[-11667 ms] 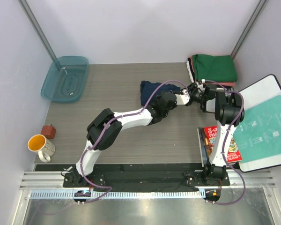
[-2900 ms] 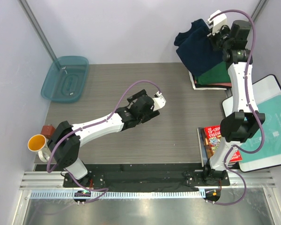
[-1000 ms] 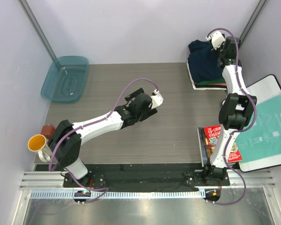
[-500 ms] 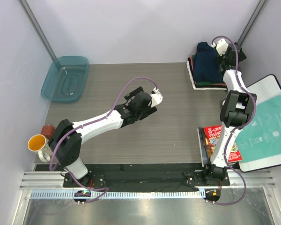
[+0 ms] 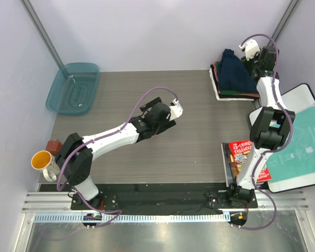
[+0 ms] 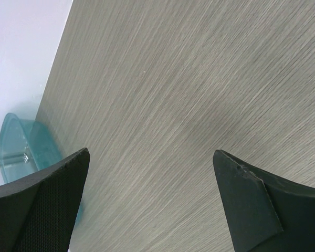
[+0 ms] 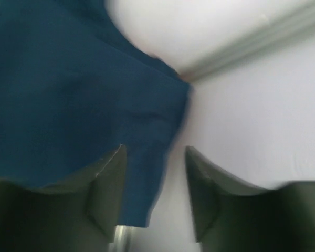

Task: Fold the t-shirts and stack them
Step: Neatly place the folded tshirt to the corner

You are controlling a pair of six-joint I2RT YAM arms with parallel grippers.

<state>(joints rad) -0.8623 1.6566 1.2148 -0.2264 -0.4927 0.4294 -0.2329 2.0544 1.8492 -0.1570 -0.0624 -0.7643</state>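
Right gripper (image 7: 156,152) spread beside navy t-shirt (image 5: 236,73); left gripper (image 6: 150,155) spread over table (image 6: 199,79); red book (image 5: 245,157) reads "TREEHOUSE".

A grey wood-grain table (image 5: 199,131) between pale lilac walls (image 5: 147,31).

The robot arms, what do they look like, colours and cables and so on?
Both the left arm and right arm have white links with black joints, each trailed by a looping purple cable. The left fingers are black wedges, one face finely textured.
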